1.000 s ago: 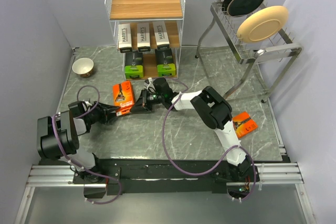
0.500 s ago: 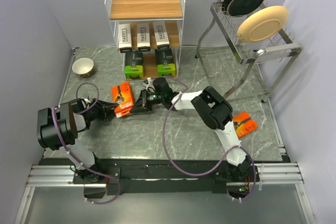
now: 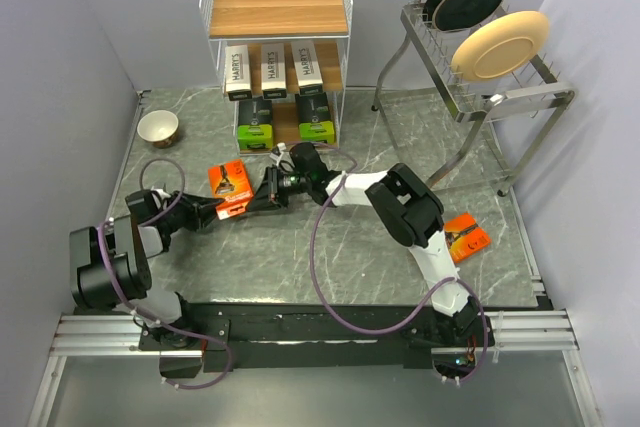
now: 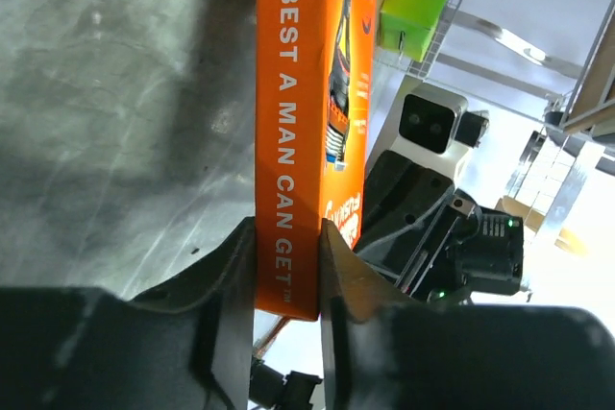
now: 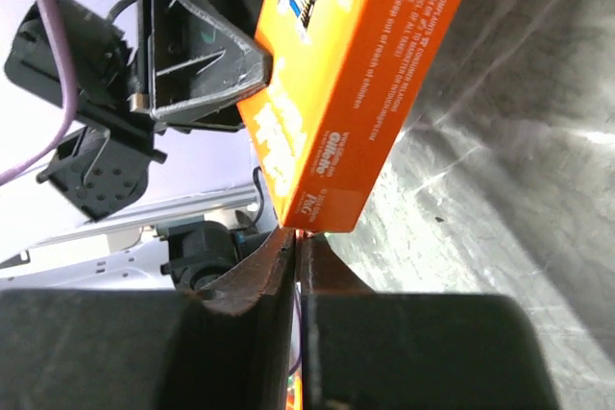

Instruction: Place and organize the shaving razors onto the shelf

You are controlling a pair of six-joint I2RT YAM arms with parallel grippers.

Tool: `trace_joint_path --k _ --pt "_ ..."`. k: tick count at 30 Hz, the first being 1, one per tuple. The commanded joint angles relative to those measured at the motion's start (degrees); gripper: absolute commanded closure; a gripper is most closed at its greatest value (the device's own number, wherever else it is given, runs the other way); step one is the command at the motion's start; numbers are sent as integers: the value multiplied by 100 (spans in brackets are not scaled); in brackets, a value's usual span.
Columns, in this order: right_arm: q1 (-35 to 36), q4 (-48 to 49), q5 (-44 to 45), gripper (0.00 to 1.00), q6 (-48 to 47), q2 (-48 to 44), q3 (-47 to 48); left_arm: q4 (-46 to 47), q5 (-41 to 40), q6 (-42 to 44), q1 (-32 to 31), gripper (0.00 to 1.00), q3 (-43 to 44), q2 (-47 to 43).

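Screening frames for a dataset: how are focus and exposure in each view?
Top external: sharp, evenly lit, faint glare on the grey marbled tabletop. Left wrist: flat orange razor pack crisp, near fingers dark, background blown out. Right wrist: fingers dark, soft.

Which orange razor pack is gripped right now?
The orange pack before the shelf, clamped in the left end effector; the other pack lies free far right.

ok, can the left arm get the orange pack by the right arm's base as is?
Probably not: left pincer is shut on the held orange pack, and the far orange pack lies beyond the right arm.
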Motion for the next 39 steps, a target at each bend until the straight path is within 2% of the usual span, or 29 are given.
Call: trace_joint_path --k 1,3,5,6,11,12,14,15,17,19,22,28,33,39 --pt "9 -332 -6 68 -529 -504 354 -3 265 296 -48 79 219 -455" --pt "-105 -683 -6 43 -776 -678 441 -117 264 472 -39 81 289 -561" --pt "-272 -886 -146 34 -1180 -855 433 -397 482 1007 40 83 543 -719" --pt "-534 -1096 -225 30 -1321 -1056 398 -904 588 1418 75 83 779 -772" --pt "-1405 -2177 -778 25 -2559 -1654 301 -2296 1230 2186 321 83 1264 -1316" --pt "-1650 -2727 -840 24 -2779 -1795 336 -2820 1544 2465 347 83 1465 -1396" --pt "-1871 -3196 -1007 18 -3324 -1901 345 -3595 1757 3010 374 84 1764 -1659" --pt "-1985 -3407 -895 15 -3456 -2067 267 -3990 2002 3552 374 84 2079 -1739" --pt "-2276 -3322 -745 13 -3555 -2217 179 -4826 2153 4012 383 84 2406 -1958" --pt "-2434 -3304 -727 13 -3607 -2253 239 -5152 2408 4278 391 85 2802 -2073" --pt "-2470 -3242 -665 11 -3764 -2411 178 -4883 2759 3832 400 85 3101 -2187" --pt "-2619 -3418 -516 10 -3941 -2464 231 -2661 2962 1863 383 84 3768 -2136" --pt "-2725 -3243 -454 10 -3810 -2534 -15 -2010 2805 1248 242 83 4971 -1582" --pt "-2716 -3085 -393 9 -3660 -2692 -252 -1902 2349 843 -30 84 6282 -703"
